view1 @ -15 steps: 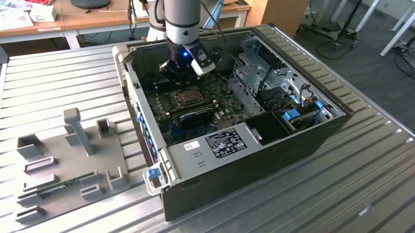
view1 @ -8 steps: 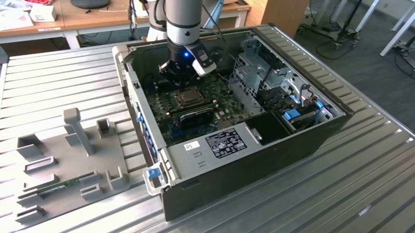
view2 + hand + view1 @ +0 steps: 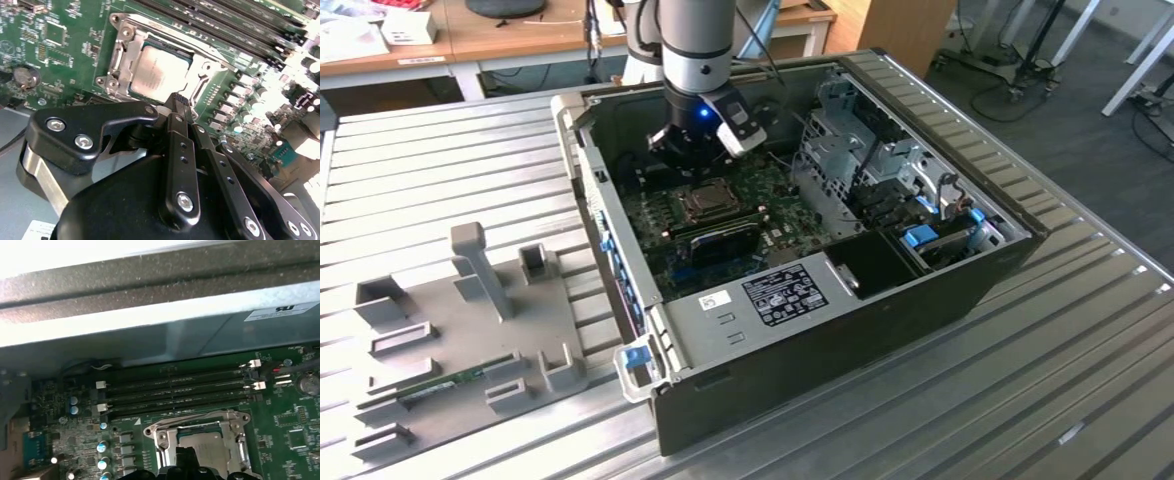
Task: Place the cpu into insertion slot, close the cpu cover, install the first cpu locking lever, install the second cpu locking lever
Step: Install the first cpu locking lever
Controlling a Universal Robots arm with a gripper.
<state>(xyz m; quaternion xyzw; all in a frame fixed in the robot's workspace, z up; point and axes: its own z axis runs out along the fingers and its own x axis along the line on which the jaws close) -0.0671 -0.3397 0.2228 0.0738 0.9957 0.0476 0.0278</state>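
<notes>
Sitting flat in the insertion slot (image 3: 150, 67) on the green motherboard (image 3: 60, 55), the cpu (image 3: 159, 72) shows its dull grey top through the window of the cpu cover (image 3: 196, 62) — the silvery frame appears folded down around the chip, lying level with the socket rim. In the first wrist view the same chip (image 3: 207, 446) sits framed by the cover (image 3: 197, 422), with the long black memory slots (image 3: 175, 390) running just beside the socket.

The gripper (image 3: 179, 98) hangs directly over the socket's near edge, its black fingers drawn together to a narrow tip with nothing between them. In the exterior view the gripper (image 3: 698, 152) stands at about twelve o'clock from the socket (image 3: 711, 199), inside the open computer case (image 3: 881, 300) on a slatted metal table (image 3: 440, 160); a grey fixture tray (image 3: 467, 320) lies at about nine o'clock from the case.

Judging from this, placing the chip and closing the cover look done, and the work stands at the first locking lever — I cannot tell whether either lever is latched. That step would call for a firm, precise push on a thin wire lever close to delicate parts
</notes>
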